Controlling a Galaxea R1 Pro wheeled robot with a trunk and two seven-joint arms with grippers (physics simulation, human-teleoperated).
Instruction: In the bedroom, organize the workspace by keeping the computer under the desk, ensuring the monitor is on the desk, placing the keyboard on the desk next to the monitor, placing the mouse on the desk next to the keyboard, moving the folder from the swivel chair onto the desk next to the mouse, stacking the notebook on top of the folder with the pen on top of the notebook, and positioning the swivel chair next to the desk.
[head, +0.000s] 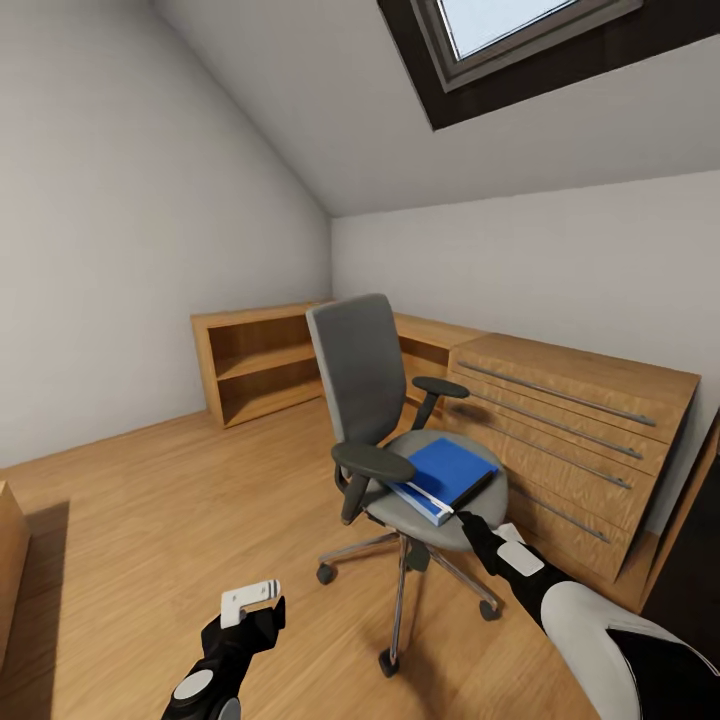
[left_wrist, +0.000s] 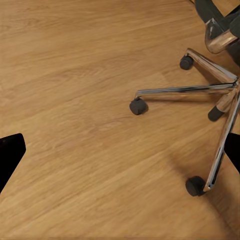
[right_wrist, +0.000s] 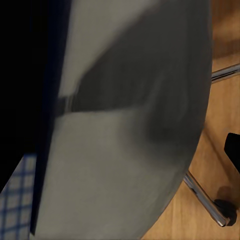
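The grey swivel chair (head: 360, 370) stands mid-floor on its chrome star base (left_wrist: 215, 90). A bright blue folder (head: 448, 470) with a dark spine lies flat on its seat (right_wrist: 125, 150). My right gripper (head: 450, 512) reaches to the folder's near edge at seat height, and its fingers look spread apart in the right wrist view. That view has a blue patch of the folder (right_wrist: 17, 200) to one side. My left gripper (head: 252, 598) hangs open over bare floor, left of the chair base, holding nothing.
A light wooden drawer cabinet (head: 570, 440) stands close behind the chair on the right. A low open shelf (head: 260, 365) runs along the back wall. A skylight (head: 500, 30) sits overhead. Wood floor (head: 150, 500) spreads to the left. A dark surface (head: 690, 590) shows at the right edge.
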